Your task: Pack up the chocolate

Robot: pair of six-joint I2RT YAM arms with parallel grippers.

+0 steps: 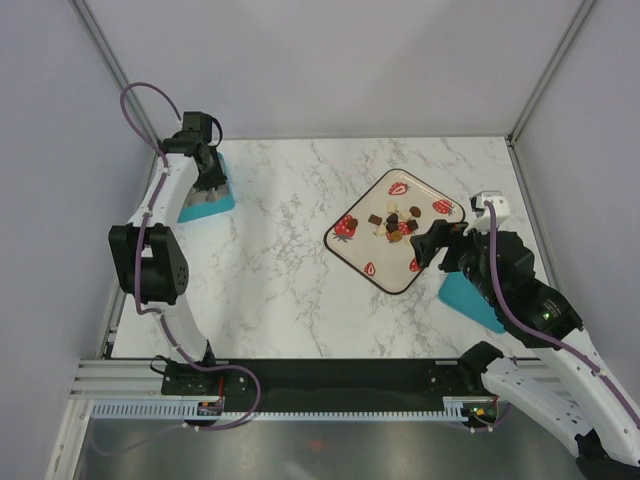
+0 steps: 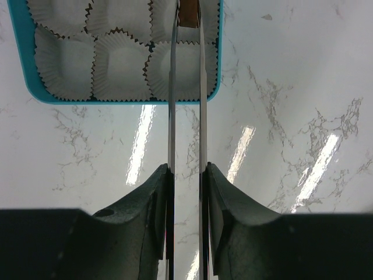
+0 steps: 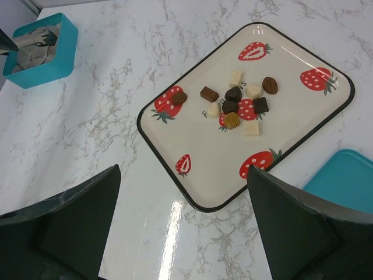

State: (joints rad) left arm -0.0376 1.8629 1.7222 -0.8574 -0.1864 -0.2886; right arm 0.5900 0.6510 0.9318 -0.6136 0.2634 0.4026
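The left gripper (image 2: 186, 175) pinches a pair of thin metal tongs (image 2: 172, 116), and their tips clamp one brown chocolate piece (image 2: 187, 13) above the teal box (image 2: 116, 100) of white paper cups (image 2: 119, 70). The box sits at about ten o'clock on the marble table (image 1: 280, 290). The right gripper (image 3: 183, 195) hangs spread wide and empty at the three o'clock side of the strawberry-print tray (image 3: 204, 154). The rest of the chocolate (image 3: 233, 108) lies clustered near the tray's middle. A teal lid (image 3: 344, 175) rests at the tray's four o'clock.

We judge the step in hand to be setting this piece into a cup. The next move, we reckon, calls for bringing the tips down over an empty cup, then easing the squeeze so the piece drops cleanly past the fluted paper.
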